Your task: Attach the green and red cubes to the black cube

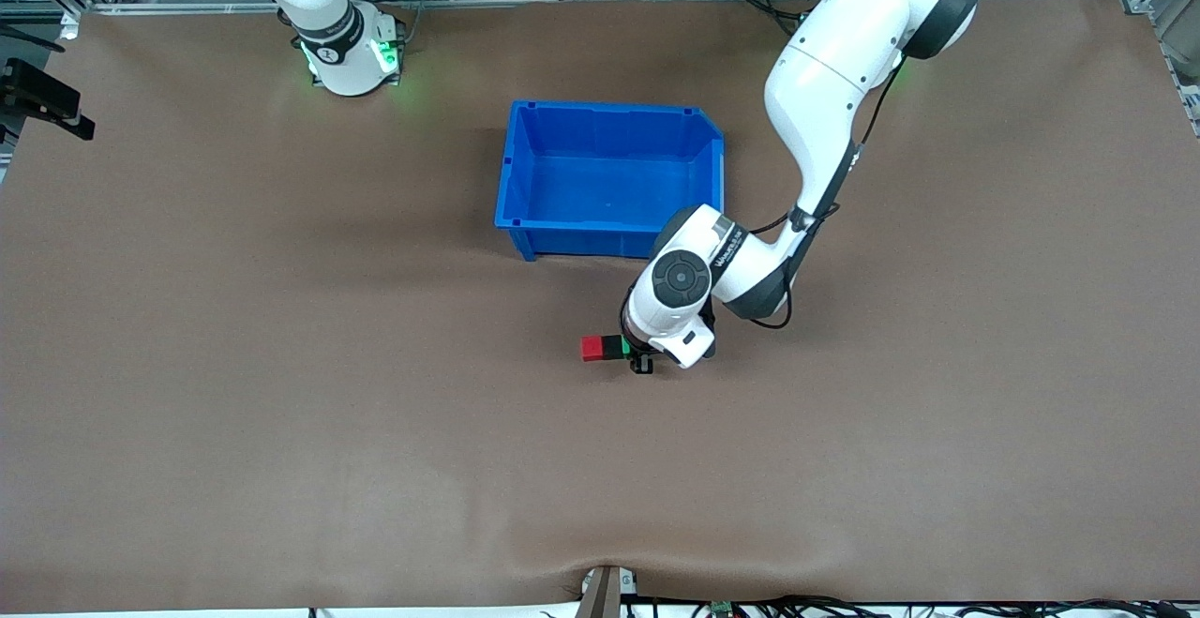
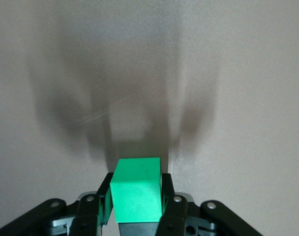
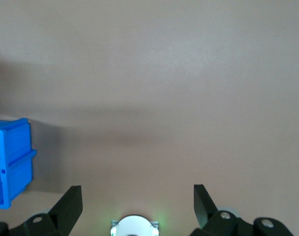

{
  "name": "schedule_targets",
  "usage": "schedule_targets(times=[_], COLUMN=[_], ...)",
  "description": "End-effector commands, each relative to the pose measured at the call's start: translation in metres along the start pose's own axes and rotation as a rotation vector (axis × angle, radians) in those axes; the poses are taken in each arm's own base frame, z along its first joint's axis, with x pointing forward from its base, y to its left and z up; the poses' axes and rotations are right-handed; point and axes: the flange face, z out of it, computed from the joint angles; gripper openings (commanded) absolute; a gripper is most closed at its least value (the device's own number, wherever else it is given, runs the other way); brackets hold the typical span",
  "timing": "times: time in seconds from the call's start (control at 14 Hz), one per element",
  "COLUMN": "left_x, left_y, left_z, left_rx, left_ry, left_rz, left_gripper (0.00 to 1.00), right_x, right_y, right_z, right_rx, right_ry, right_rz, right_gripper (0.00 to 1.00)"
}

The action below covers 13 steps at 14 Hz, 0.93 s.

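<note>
A red cube (image 1: 592, 348), a black cube (image 1: 611, 346) and a green cube (image 1: 624, 345) sit in one touching row on the brown table, nearer the front camera than the blue bin. The black cube is in the middle. My left gripper (image 1: 639, 356) is low at the green end of the row. In the left wrist view it (image 2: 137, 196) is opening around the green cube (image 2: 137, 189), one finger on each side. The black cube's edge shows below the green one and the red cube is hidden there. My right gripper (image 3: 137, 196) is open and empty, waiting high off to the side of its own base.
An empty blue bin (image 1: 614, 123) stands mid-table, just beside the left arm's forearm; its corner also shows in the right wrist view (image 3: 9, 167). The right arm's base (image 1: 352, 55) stands at the table's top edge.
</note>
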Motion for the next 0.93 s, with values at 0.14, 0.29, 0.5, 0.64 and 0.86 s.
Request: schedule_targets(times=[0.14,0.29,0.5,0.64,0.86], left_x=[-0.002,0.010,0.033,0.064,0.115], left_y=[0.002,0.006,0.001,0.005,0.006], left_z=[-0.076,-0.129,-0.196,-0.243,-0.303], left_rx=[0.014,0.020,0.046,0.065,0.106], left_ry=[0.010,0.023,0.056,0.070,0.081], left_rz=[0.107,0.194,0.415,0.489,0.613], left_gripper=[1.00,1.00,1.00,1.00,1.00], right_x=[0.005,-0.003,-0.008,-0.002,0.004], right_y=[0.000,-0.003,-0.005,0.001,-0.001], right_z=[-0.013,-0.009,-0.006,0.001,-0.002], right_rx=[-0.026,-0.031,-0.033,-0.030,-0.031], right_ry=[0.004,0.033,0.052,0.018,0.002], right_rz=[-0.009,-0.015,-0.019,-0.008,-0.011], right_gripper=[1.00,1.00,1.00,1.00,1.00])
